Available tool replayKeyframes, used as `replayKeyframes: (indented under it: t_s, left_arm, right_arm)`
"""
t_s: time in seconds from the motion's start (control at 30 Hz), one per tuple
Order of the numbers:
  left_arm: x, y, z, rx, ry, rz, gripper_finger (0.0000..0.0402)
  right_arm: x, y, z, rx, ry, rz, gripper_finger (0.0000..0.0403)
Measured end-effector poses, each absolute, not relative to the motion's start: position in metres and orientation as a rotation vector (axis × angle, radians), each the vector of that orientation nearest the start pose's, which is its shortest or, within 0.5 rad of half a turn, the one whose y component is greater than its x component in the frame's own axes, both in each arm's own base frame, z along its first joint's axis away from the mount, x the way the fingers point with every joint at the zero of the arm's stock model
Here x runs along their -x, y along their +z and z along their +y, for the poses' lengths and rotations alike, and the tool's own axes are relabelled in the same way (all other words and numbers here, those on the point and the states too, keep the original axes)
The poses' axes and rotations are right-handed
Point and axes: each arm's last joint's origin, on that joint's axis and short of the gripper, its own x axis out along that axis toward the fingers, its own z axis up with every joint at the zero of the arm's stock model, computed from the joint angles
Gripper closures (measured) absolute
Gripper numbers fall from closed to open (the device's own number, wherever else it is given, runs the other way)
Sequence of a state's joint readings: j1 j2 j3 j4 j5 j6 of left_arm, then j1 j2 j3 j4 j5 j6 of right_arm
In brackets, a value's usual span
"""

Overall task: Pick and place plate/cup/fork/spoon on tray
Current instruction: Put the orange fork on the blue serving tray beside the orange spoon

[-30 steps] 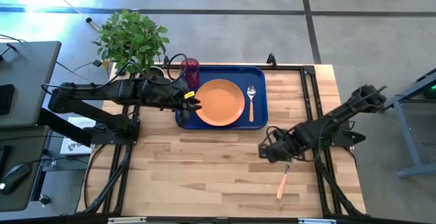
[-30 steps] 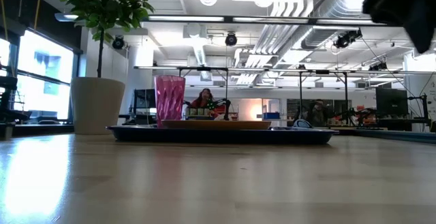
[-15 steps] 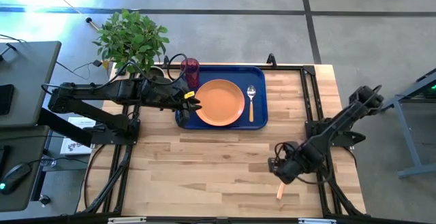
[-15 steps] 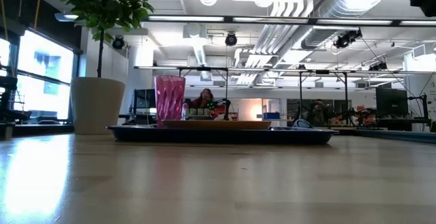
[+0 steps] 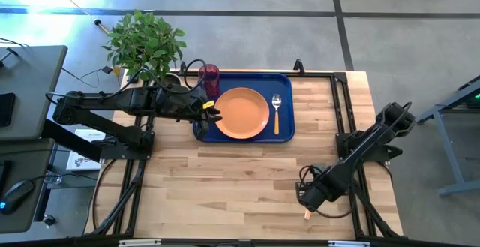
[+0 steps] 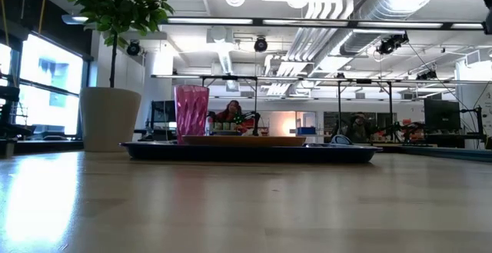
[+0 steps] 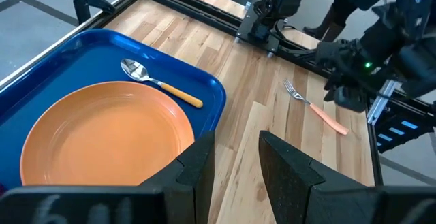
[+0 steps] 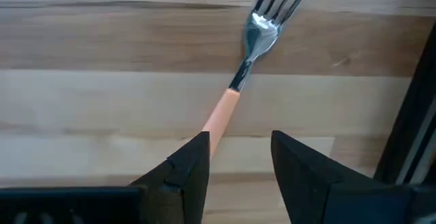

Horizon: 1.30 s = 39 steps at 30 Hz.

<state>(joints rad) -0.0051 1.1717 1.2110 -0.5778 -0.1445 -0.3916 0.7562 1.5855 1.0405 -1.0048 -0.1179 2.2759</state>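
Observation:
The dark blue tray [image 5: 289, 131] lies at the table's far middle. On it are the orange plate [image 5: 241, 112], the spoon [image 5: 276, 112] right of the plate, and the dark red cup [image 5: 209, 76] in its far left corner. The fork [image 8: 235, 81] lies flat on the wood near the table's near right edge; in the high view only its handle end [image 5: 307, 214] shows. My right gripper [image 5: 307, 198] is open right over the fork's handle [image 8: 219, 115], which runs in under the left finger. My left gripper [image 5: 212, 114] is open and empty over the tray's left rim.
A potted plant [image 5: 144, 44] stands on the table's far left corner; its white pot [image 6: 110, 118] shows in the low view. Black frame rails [image 5: 352, 112] run along the table's right side. Bare wood [image 5: 225, 179] lies between the tray and the near edge.
My right gripper has moved toward the table's near edge and come over the fork, covering most of it in the high view. The fork, the tray's things and my left gripper have kept still.

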Motion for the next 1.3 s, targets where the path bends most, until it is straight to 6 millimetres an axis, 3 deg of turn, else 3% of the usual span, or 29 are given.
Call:
replayKeyframes:
  t_s: [0.43,1.3]
  left_arm:
    - [-0.243,0.367,0.003,0.342,0.24,0.503,0.0296]
    - [-0.243,0.367,0.003,0.342,0.239,0.503,0.0296]
  right_arm:
    - [-0.201,0.166,0.196,-1.168,-1.219,1.362,0.0254]
    - [-0.208,0.139,0.206,-1.159,-1.249,1.402,0.0254]
